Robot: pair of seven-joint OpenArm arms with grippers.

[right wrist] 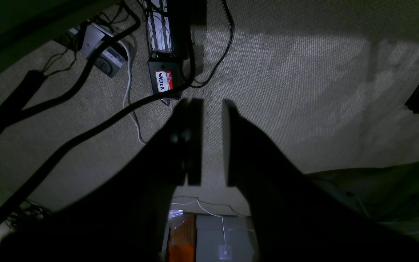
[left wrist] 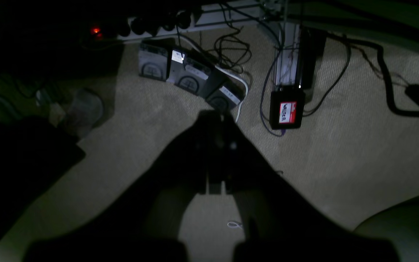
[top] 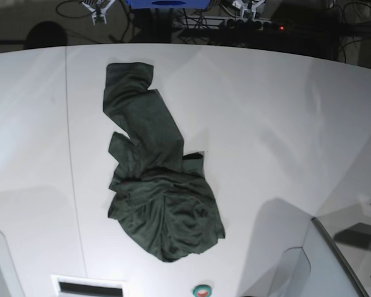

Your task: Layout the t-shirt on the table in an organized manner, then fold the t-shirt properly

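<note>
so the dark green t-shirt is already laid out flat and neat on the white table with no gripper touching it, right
Not quite. The base view shows the t-shirt crumpled in a bunched heap, with one part trailing toward the far edge, not laid flat and neat. The rest holds: it lies on the white table, and no gripper touches it.

the white table [top: 266, 124] carries a crumpled dark green t-shirt [top: 161, 198].

Beige carpet [left wrist: 340, 153] strewn with black cables [left wrist: 384, 72]; power strip [left wrist: 158, 23] with red light; labelled black box [left wrist: 286, 109].
</note>
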